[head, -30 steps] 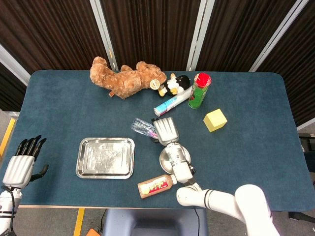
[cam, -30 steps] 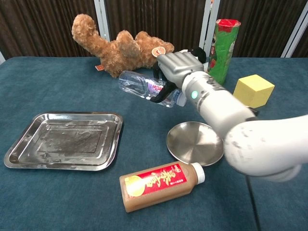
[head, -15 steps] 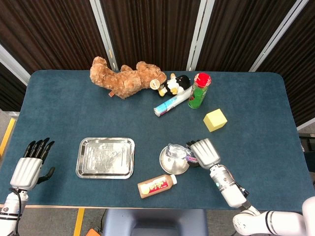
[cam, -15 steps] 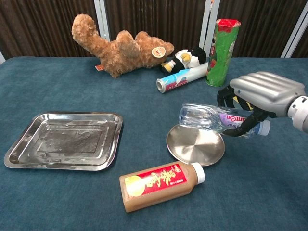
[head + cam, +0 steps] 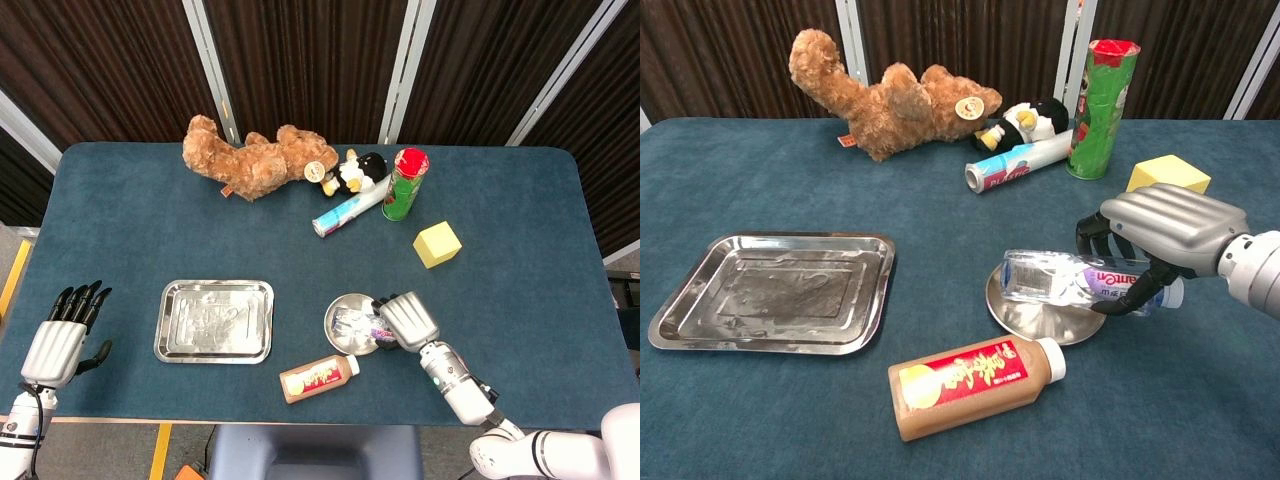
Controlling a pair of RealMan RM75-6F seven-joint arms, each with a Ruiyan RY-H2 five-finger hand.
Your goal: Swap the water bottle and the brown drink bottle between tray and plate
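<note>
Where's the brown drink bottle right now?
The brown drink bottle lies on its side on the blue table, near the front edge. It sits just in front of the round plate, right of the metal tray.

A brown teddy bear [image 5: 255,160] lies on its side at the upper middle of the blue table [image 5: 120,230]. Just right of it lies a small penguin toy [image 5: 358,173]. A green can [image 5: 405,184] with a red lid stands upright to the right of the penguin. A white tube [image 5: 345,213] lies tilted just below the penguin. A yellow block [image 5: 438,244] sits right of centre, below the can.
</note>
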